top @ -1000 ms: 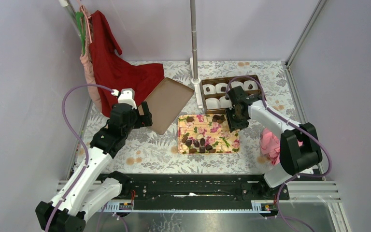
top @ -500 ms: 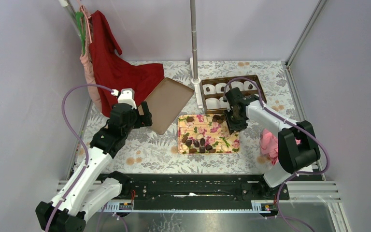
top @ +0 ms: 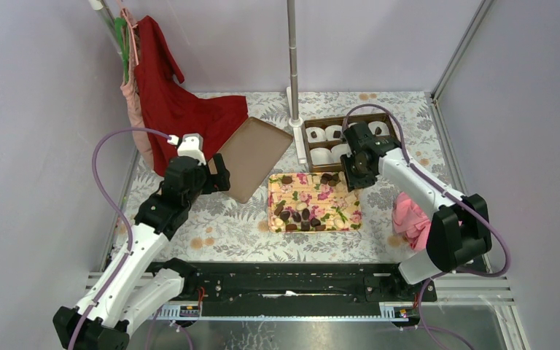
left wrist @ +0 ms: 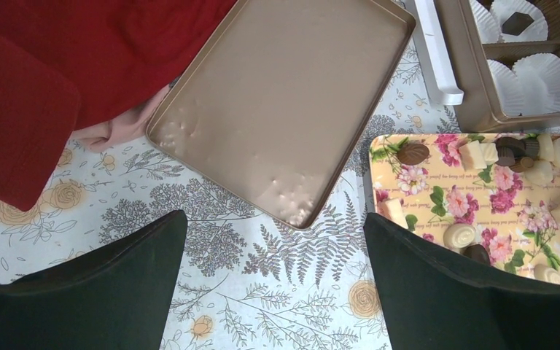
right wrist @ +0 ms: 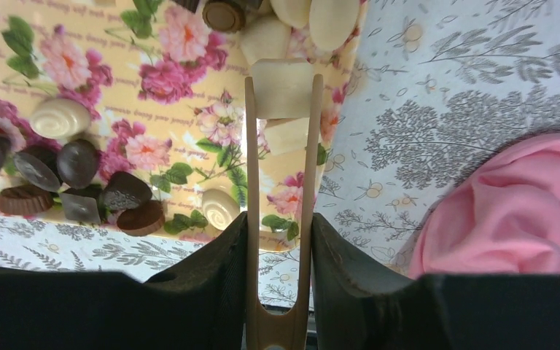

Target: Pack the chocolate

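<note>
SWEET PICK: The right gripper (right wrist: 278, 230) is clamped on a pair of wooden tongs (right wrist: 309, 182), whose tips pinch a cream square piece (right wrist: 283, 87) of chocolate at one end of the floral tray (right wrist: 189, 109). Whether the piece has lifted clear of the tray cannot be told from the wrist view. More pale pieces crowd just beyond the tips. A cluster of dark pieces (right wrist: 80, 164) lies on the same tray, well apart from the tongs, and a pink cloth (right wrist: 510, 204) is bunched on the table beside the tray.

The step in hand appears to be the pick, with one piece taken from the tray for the brown box (left wrist: 469, 73) that stands just beyond it. The box is lined with white paper cups (left wrist: 547, 73), and at least one already carries a lone dark chocolate (left wrist: 516, 23).

The next move calls for a steady squeeze on the tongs and a lift clear of the neighbouring pieces. A short swing over the box wall and a descent into an empty cup follow, and only then should the grip relax.

The left gripper (left wrist: 275, 219) hangs with its fingers wide apart and holds nothing. It sits above the patterned table near the gold lid (left wrist: 284, 95), which rests against a red cloth (left wrist: 58, 65).
</note>
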Action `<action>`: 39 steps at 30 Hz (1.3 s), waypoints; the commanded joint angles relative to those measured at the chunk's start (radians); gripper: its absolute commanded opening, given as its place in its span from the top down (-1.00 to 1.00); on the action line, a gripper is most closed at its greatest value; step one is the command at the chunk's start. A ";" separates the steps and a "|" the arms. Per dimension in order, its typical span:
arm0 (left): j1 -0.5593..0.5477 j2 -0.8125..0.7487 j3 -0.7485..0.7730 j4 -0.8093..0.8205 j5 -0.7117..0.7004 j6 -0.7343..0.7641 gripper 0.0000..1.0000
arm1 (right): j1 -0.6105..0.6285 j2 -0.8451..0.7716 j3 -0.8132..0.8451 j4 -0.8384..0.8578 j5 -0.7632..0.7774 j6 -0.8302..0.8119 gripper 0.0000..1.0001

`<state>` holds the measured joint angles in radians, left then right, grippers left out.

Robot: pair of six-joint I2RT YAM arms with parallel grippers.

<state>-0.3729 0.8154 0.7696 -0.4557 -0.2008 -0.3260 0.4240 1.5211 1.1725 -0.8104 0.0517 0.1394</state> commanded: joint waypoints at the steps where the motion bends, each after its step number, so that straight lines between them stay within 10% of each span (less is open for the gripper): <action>1: 0.005 -0.021 -0.003 0.053 0.024 0.001 -0.97 | 0.007 -0.035 0.100 -0.040 0.093 0.022 0.47; 39: 0.004 -0.042 -0.010 0.053 0.014 0.008 -0.97 | -0.341 0.480 0.547 -0.015 0.213 -0.052 0.47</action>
<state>-0.3729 0.7700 0.7662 -0.4496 -0.1814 -0.3260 0.0929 1.9823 1.6672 -0.8249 0.2276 0.1005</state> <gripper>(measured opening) 0.986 0.382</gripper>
